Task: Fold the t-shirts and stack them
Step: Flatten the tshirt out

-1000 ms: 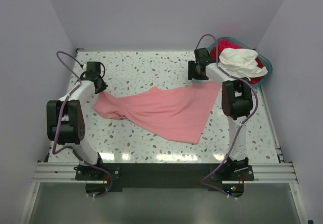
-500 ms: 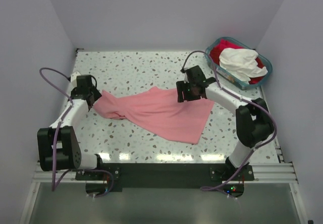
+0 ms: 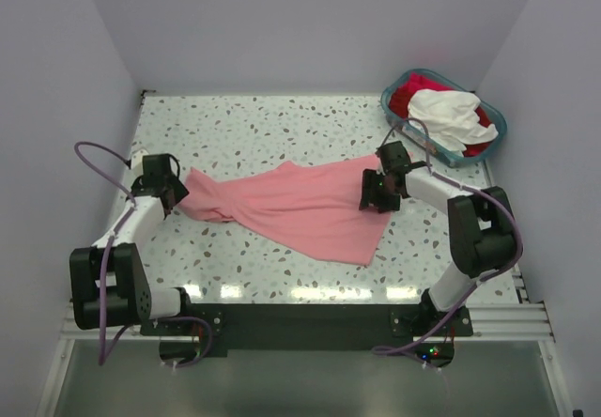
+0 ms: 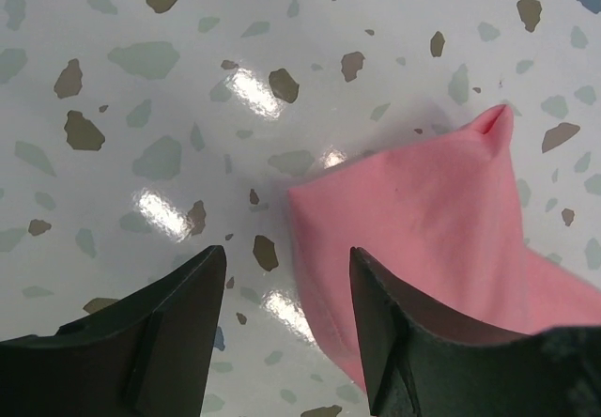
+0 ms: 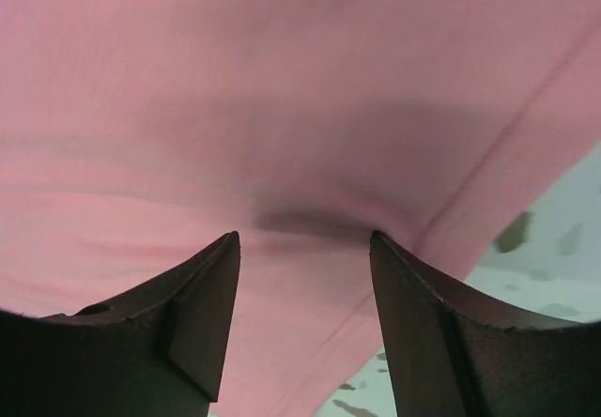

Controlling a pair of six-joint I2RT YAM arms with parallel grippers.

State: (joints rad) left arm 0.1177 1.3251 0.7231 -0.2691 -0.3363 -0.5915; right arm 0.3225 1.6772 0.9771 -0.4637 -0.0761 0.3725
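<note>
A salmon-pink t-shirt [image 3: 300,206] lies spread and rumpled across the middle of the speckled table. My left gripper [image 3: 172,194] is open at the shirt's left end; in the left wrist view [image 4: 287,257] a pink corner [image 4: 441,220] lies by the right finger, with bare table between the jaws. My right gripper [image 3: 373,194] is open, low over the shirt's right edge; in the right wrist view [image 5: 304,239] pink cloth [image 5: 282,107] fills the frame. A white t-shirt [image 3: 449,116] and a red t-shirt [image 3: 410,91] lie in the basket.
A teal-blue plastic basket [image 3: 498,121] stands at the back right corner of the table. Walls close in the table at the left, back and right. The arm bases sit on a rail at the near edge.
My right gripper swung from near the basket out over the shirt's upper middle, then back to the right over its right edge. My left gripper moved toward the near edge, still at the shirt's left end.
</note>
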